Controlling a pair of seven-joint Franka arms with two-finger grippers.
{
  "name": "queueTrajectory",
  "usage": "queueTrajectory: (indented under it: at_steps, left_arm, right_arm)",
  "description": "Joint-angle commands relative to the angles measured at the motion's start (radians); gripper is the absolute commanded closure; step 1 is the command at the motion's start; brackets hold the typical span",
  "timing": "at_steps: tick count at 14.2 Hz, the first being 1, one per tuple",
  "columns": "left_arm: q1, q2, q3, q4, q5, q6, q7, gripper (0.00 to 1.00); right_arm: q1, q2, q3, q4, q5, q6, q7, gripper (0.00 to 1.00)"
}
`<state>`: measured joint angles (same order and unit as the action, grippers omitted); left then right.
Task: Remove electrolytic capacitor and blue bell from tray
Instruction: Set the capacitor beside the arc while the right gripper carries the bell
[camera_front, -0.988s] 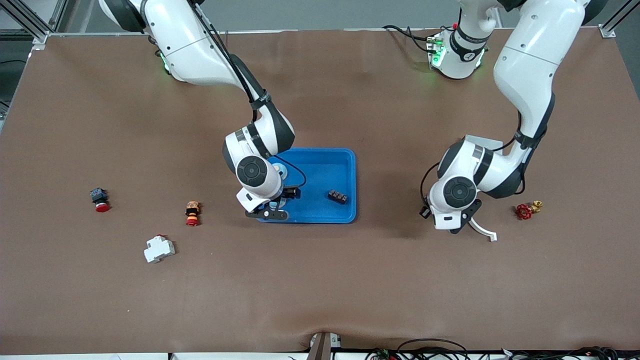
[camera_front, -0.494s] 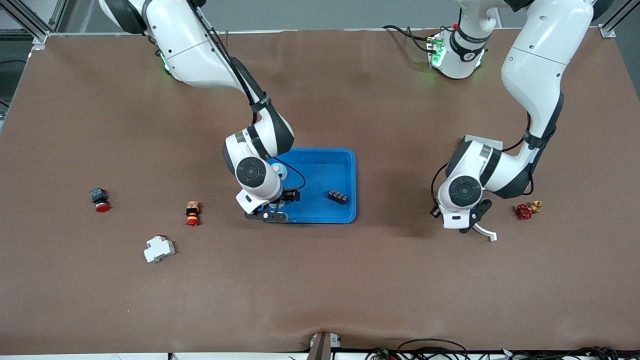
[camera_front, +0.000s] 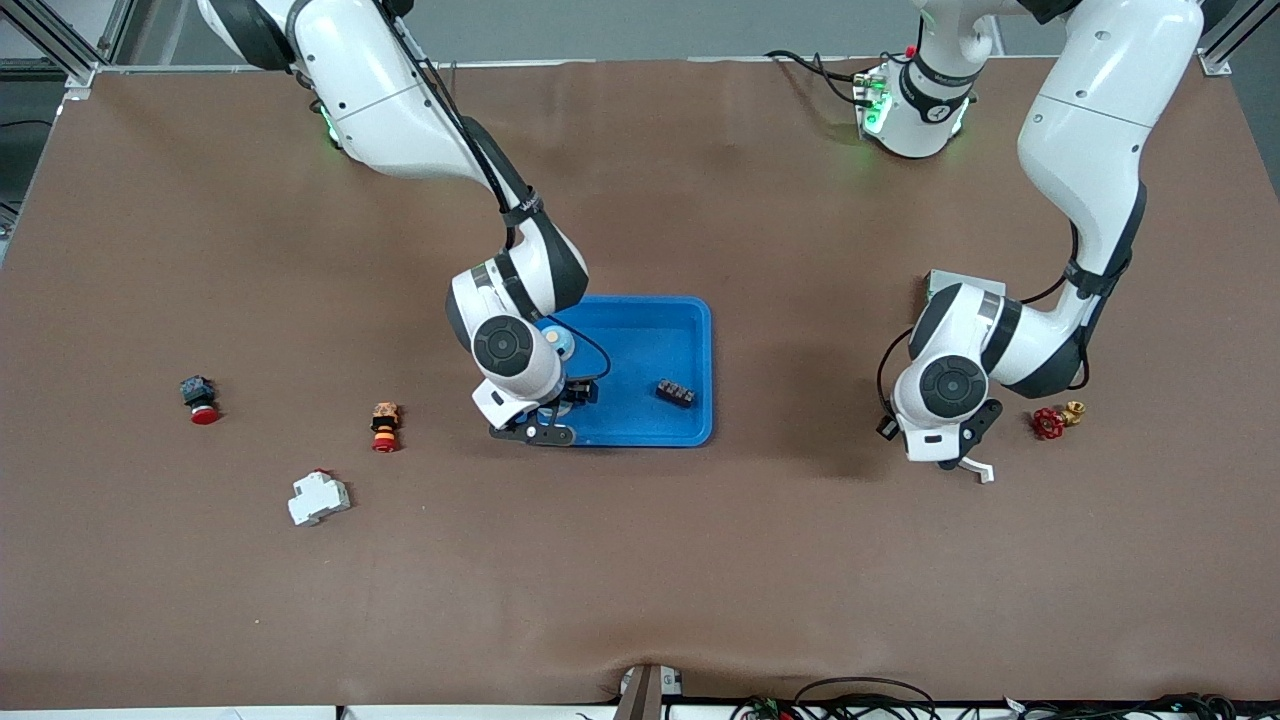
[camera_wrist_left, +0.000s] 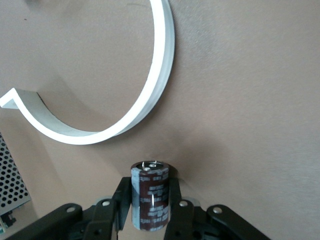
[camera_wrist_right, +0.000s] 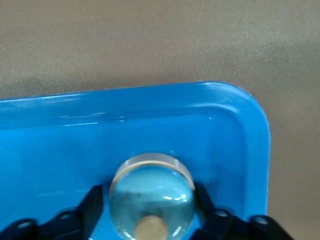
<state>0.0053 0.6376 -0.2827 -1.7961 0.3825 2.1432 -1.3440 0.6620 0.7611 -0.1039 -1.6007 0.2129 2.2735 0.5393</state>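
Blue tray (camera_front: 690, 320) at mid-table under the right gripper (camera_wrist_right: 150, 220), bent down from the right arm's base, fingers (camera_wrist_right: 90, 207) snug against a shiny domed bell (camera_wrist_right: 151, 197) inside one corner. Toward the left arm's end, left gripper (camera_wrist_left: 150, 215) low over the brown table (camera_front: 700, 560), elbow raised, fingers (camera_wrist_left: 122, 200) clasping an upright dark-red capacitor (camera_wrist_left: 149, 195) beside a white curved strip (camera_wrist_left: 150, 90).

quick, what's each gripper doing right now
Left gripper: closed on the capacitor, low over the table near the white curved piece.
Right gripper: around the bell in the blue tray.
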Motion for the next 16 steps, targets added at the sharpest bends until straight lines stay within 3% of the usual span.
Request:
queueTrajectory:
  at_steps: [1,4,6,9,14,16]
  left_arm:
    - [-0.002,-0.007,-0.007,0.03,0.016,-0.003,-0.04,0.0]
    - [-0.031,-0.01,-0.032,0.081,0.015,-0.003,-0.146,0.0]
    - [-0.08,-0.001,-0.041,0.115,0.015,-0.003,-0.246,0.0]
    - [-0.123,0.005,-0.041,0.171,-0.082,-0.006,-0.254,0.0]
    - [-0.29,0.043,-0.039,0.234,-0.16,-0.005,-0.381,0.0]
    - [-0.349,0.091,-0.038,0.279,-0.159,0.001,-0.446,0.0]
  right_arm:
    - [-0.001,-0.003,-0.002,0.008,-0.013,-0.008,0.001,0.86]
    - [-0.009,-0.035,-0.003,0.01,-0.015,-0.047,-0.005,0.89]
    - [-0.025,-0.129,-0.023,0.025,-0.015,-0.214,-0.079,0.89]
    - [-0.079,-0.239,-0.043,0.005,-0.038,-0.328,-0.226,0.88]
    - [-0.222,-0.428,-0.065,-0.174,-0.114,-0.333,-0.568,0.88]
    - [-0.278,-0.494,-0.063,-0.251,-0.158,-0.328,-0.597,0.88]
